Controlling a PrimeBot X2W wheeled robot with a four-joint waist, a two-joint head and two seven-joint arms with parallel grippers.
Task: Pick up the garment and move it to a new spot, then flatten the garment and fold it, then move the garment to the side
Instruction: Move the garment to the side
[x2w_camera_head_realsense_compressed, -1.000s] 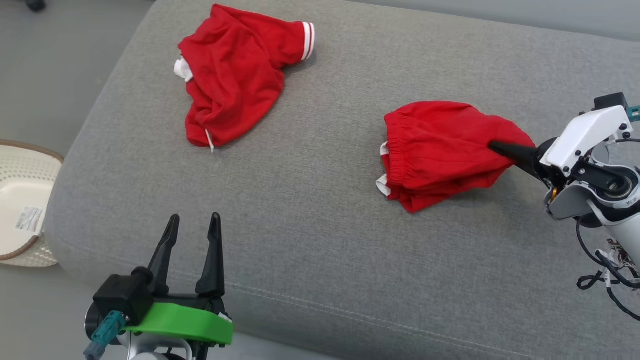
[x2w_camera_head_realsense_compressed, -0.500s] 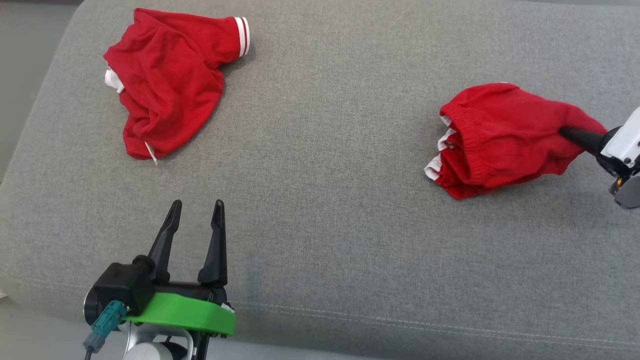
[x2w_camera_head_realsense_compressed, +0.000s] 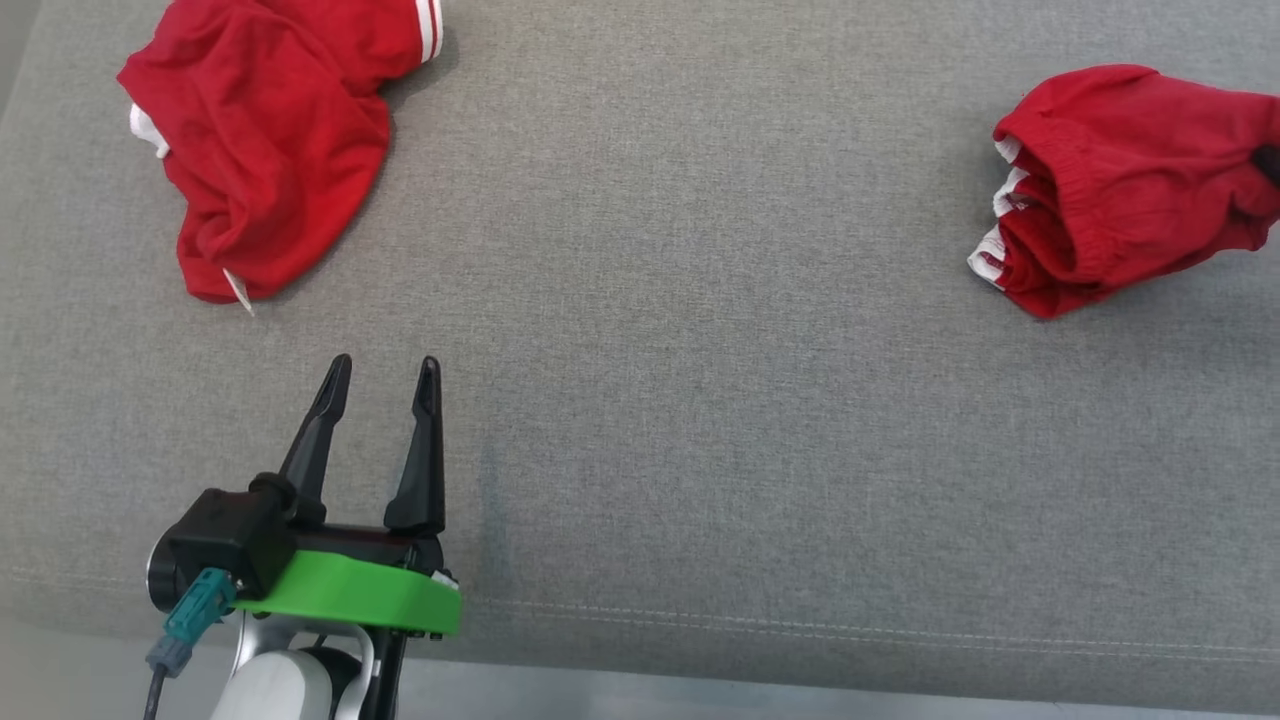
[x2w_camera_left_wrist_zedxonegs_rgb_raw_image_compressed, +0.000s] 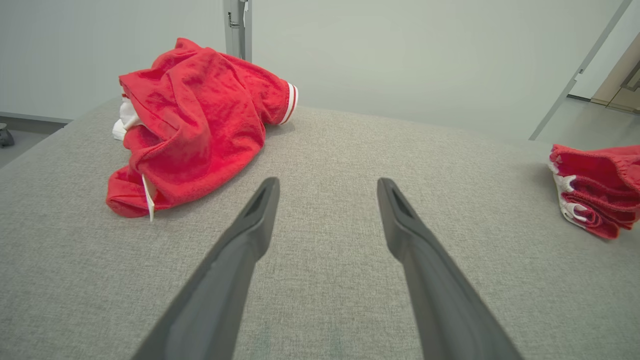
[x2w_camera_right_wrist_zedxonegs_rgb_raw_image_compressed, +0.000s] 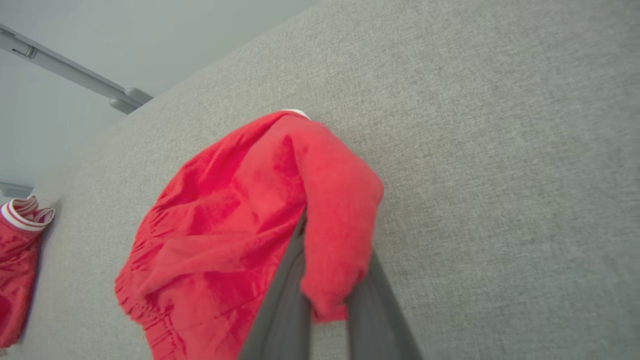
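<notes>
- Two red garments sit well apart on a grey cushion (x2w_camera_head_realsense_compressed: 700, 300), one at each end of the head view.
- At the far right are the red shorts (x2w_camera_head_realsense_compressed: 1130, 180), bunched up, with the gathered waistband and bits of white trim facing the middle of the cushion.
- The right hand (x2w_camera_right_wrist_zedxonegs_rgb_raw_image_compressed: 327, 280) is pinching the red shorts: its two dark fingers are pressed close together with a fold of the cloth caught between them and draped over their tips.
- From the right wrist view, the rest of the shorts hangs away from the fingers toward the cushion. I cannot tell whether the lowest edge touches it.
- The left hand (x2w_camera_head_realsense_compressed: 385, 362) is spread wide and holds nothing. It hovers over bare cushion near the front seam, with its fingers pointing toward the far side.
- Beyond the left hand and to its left lies the other red garment (x2w_camera_head_realsense_compressed: 260, 150), crumpled in a heap. A white-striped cuff lies at its far end and a small white tag (x2w_camera_head_realsense_compressed: 238, 292) sticks out at its near edge.
- The left hand is apart from both garments.
</notes>
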